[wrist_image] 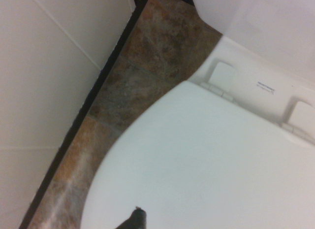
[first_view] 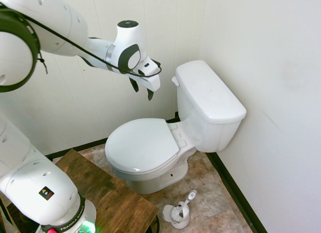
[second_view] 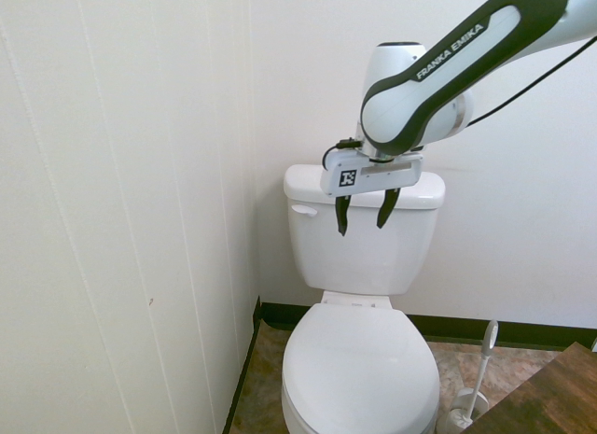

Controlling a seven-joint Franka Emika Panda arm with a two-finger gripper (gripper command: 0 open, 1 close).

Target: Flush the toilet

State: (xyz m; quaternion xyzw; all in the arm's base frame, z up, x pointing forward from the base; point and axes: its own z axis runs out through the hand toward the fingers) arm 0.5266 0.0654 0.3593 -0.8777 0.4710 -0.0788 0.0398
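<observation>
1. Step in hand: approach to the lever [second_view: 304, 210]. It sat on the front of the tank [second_view: 364, 266], high on the side toward the paneled wall; no contact yet.
2. Your toilet [first_view: 141, 145] stood at six o'clock from the gripper [second_view: 362, 230] in the second exterior view, lid [second_view: 359, 369] down.
3. Jaws released: two dark fingers apart, pointing down, nothing between them.
4. Bearing from the gripper: lever near nine o'clock in the second exterior view, near two o'clock in the first.
5. Next move, my judgement: you needed to travel toward the lever and tank, line a fingertip up over the lever's free end, then press down. No grasp seemed necessary.
6. Risk: too low or too deep, and you might have knocked the tank.
7. Brush [first_view: 181, 213] was between five and six o'clock from the gripper, first exterior view, out of your way.
</observation>
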